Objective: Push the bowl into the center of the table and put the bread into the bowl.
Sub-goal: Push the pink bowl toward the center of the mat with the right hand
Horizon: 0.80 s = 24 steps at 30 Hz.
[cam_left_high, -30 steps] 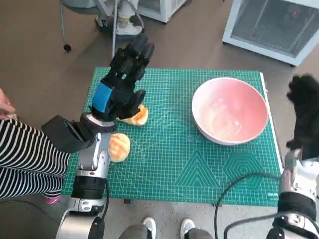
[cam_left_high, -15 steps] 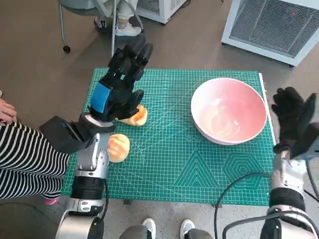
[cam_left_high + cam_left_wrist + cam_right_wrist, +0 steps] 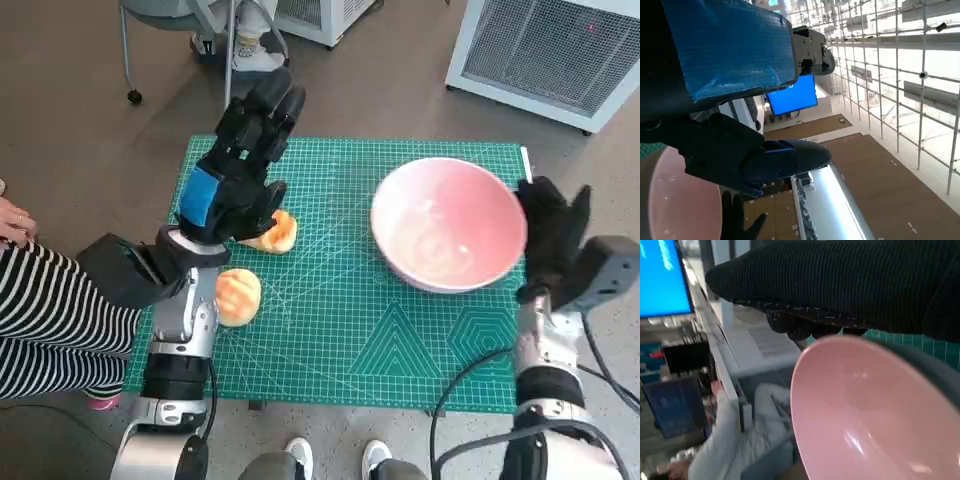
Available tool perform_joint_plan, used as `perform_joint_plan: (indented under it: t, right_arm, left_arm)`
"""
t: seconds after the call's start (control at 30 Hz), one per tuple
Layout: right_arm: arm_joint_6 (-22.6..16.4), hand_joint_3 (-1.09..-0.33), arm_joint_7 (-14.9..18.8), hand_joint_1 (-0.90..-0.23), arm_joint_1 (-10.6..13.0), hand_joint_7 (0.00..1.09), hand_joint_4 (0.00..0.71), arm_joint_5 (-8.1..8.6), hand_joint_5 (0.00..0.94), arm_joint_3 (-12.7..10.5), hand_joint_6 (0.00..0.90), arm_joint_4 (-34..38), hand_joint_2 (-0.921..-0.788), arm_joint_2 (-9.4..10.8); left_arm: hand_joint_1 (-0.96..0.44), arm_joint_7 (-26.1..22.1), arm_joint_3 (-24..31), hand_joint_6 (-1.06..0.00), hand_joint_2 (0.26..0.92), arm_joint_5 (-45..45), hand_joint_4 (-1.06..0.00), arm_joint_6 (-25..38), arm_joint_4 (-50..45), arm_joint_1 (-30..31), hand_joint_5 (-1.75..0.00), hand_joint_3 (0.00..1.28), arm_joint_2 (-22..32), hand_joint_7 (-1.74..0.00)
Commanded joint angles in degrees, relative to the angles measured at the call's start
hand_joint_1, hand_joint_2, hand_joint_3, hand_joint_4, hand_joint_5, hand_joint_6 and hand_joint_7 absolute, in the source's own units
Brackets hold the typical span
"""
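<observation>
The pink bowl stands empty on the right half of the green cutting mat. My gloved right hand presses its spread fingers against the bowl's right rim; the right wrist view fills with the bowl just under the glove. One bread roll lies left of centre, partly under my left hand, which hovers over it with fingers stretched out and holds nothing. A second bread roll lies nearer the front left, beside my left forearm. A slice of the bowl shows in the left wrist view.
The mat covers the small table. A person in striped trousers sits at the left with a hand near the table. Shoes show below the front edge. A chair and white appliance stand beyond the table.
My right hand has swung in from the table's right edge to the bowl's rim, and the bowl has slid slightly left. The left hand has stayed over the bread.
</observation>
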Motion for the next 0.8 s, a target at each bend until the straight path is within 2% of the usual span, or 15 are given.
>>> perform_joint_plan:
  t: [0.03, 0.4, 0.6, 0.8]
  right_arm:
    - [1.58, -0.874, 1.24, -0.629, -0.21, 0.23, 0.161, 0.54, 0.000, 0.21, 0.120, 1.09, -0.921, 1.49]
    - [2.53, -0.870, 3.02, -0.628, -2.08, 0.22, 0.166, 1.32, 0.004, 0.02, 0.135, 1.02, -0.921, 4.29]
    - [2.71, -0.872, 3.55, -0.623, -3.04, 0.21, 0.168, 1.30, 0.004, 0.06, 0.134, 1.37, -0.921, 5.38]
    - [2.93, -0.879, 3.50, -0.619, -4.21, 0.20, 0.151, 1.09, 0.000, 0.29, 0.133, 1.88, -0.921, 7.33]
  left_arm:
    - [-0.65, -0.45, 0.60, 0.00, 0.921, -0.70, -0.06, -0.62, 0.22, -0.23, -0.02, 0.53, 0.54, -0.35]
    - [-0.65, -0.52, 1.17, 0.00, 0.921, -0.61, -0.06, -0.68, -0.08, 0.49, -0.01, 0.53, 0.96, -0.33]
    - [-0.64, -0.58, 1.59, 0.00, 0.921, -0.57, -0.06, -0.94, 0.32, 0.66, -0.01, 0.52, 1.22, -0.32]
    - [-0.63, -0.33, 1.81, 0.00, 0.921, -0.29, -0.06, -1.06, -0.03, 1.27, -0.01, 0.52, 1.47, -0.32]
